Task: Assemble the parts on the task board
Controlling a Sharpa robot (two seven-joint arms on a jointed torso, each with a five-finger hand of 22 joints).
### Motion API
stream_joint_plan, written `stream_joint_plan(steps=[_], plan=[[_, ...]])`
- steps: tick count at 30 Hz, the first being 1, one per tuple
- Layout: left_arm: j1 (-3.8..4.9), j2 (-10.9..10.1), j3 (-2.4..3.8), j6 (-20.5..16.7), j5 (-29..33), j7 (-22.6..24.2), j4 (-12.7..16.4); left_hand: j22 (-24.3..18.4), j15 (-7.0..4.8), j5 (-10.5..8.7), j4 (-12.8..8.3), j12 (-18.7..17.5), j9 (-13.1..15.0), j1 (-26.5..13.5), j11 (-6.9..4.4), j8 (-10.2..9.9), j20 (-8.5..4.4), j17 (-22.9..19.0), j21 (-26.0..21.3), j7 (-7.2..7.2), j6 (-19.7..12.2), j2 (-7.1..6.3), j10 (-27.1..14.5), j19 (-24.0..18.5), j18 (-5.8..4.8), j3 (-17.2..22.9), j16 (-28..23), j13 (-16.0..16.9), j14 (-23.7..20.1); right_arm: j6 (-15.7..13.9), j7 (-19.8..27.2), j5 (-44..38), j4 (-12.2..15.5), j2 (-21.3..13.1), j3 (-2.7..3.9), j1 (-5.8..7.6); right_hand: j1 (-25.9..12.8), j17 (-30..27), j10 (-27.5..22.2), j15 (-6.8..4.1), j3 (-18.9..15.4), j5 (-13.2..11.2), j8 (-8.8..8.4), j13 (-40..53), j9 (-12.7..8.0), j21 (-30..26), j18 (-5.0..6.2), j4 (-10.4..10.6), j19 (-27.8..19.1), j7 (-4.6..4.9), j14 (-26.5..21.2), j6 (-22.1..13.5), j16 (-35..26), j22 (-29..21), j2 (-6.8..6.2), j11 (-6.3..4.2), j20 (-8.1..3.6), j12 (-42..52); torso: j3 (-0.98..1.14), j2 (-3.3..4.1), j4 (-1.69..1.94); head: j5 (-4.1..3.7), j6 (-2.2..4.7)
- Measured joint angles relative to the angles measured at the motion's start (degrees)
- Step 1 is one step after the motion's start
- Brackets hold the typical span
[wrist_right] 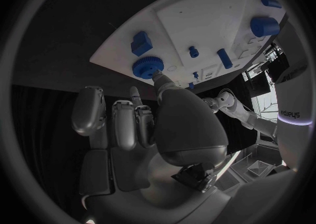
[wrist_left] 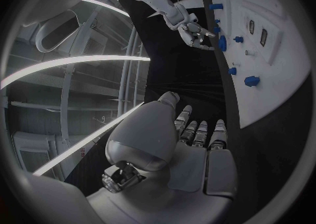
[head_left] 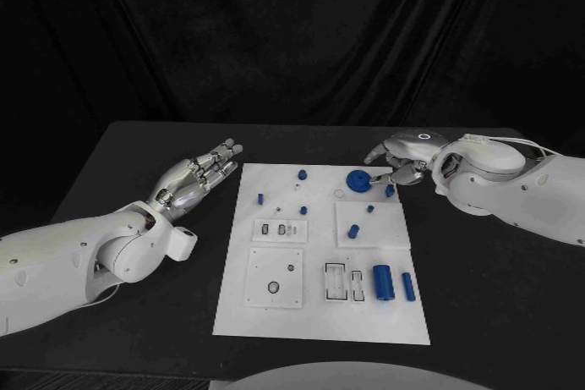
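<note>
Blue gear (head_left: pixel 358 181) on the task board (head_left: pixel 319 322), right hand (head_left: pixel 406 157) fingertip touching it, holding nothing; left hand (head_left: pixel 195 179) flat, fingers extended, empty.

one word can be read: "sharpa", in dark letters upside down across the white body casing (wrist_right: pixel 292 113) at the rim of the right wrist view; no readable text stands on the task board (head_left: pixel 319 322) or its blue parts

Black worktop (head_left: pixel 488 305), black curtain (head_left: pixel 292 52) hanging in folds behind it; bright light strips (wrist_left: pixel 66 66) curving overhead.
</note>
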Motion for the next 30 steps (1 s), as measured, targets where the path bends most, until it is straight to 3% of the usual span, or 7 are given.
stream_joint_plan(steps=[10,30], plan=[[0.0,0.0,0.0,0.33,0.0,0.0,-0.06,0.01,0.0,0.0,0.0,0.0,0.0,0.0,0.0,0.0,0.0,-0.01,0.0,0.0,0.0,0.0,0.0,0.0,0.0,0.0,0.0,0.01,0.0,-0.01,0.08,0.04,-0.91,1.32,0.0,-0.49,0.0,-0.01,0.03,0.0,-0.14,1.7,0.0,-0.01,-0.11,0.51,0.01,-0.17,0.51,0.04,0.0,0.04,0.0,0.69,0.0,-0.03,-0.12,0.0,-0.07,-0.01,0.15,-0.23,0.12],[0.0,0.09,0.0,0.71,-0.01,0.0,-0.16,0.02,-0.01,0.0,-0.24,0.0,-0.01,0.0,-0.01,0.0,0.2,0.02,0.0,0.0,0.0,0.0,0.0,-0.21,0.0,0.24,0.0,-0.03,0.0,0.12,0.79,0.07,-3.32,3.7,0.02,-1.88,0.57,-0.02,0.03,0.0,0.41,3.91,2.6,-0.01,1.21,0.51,0.03,-1.71,0.51,0.42,0.0,4.79,-0.46,1.08,0.57,-0.03,-0.12,0.0,-0.18,-0.05,0.1,-0.11,-0.13]])
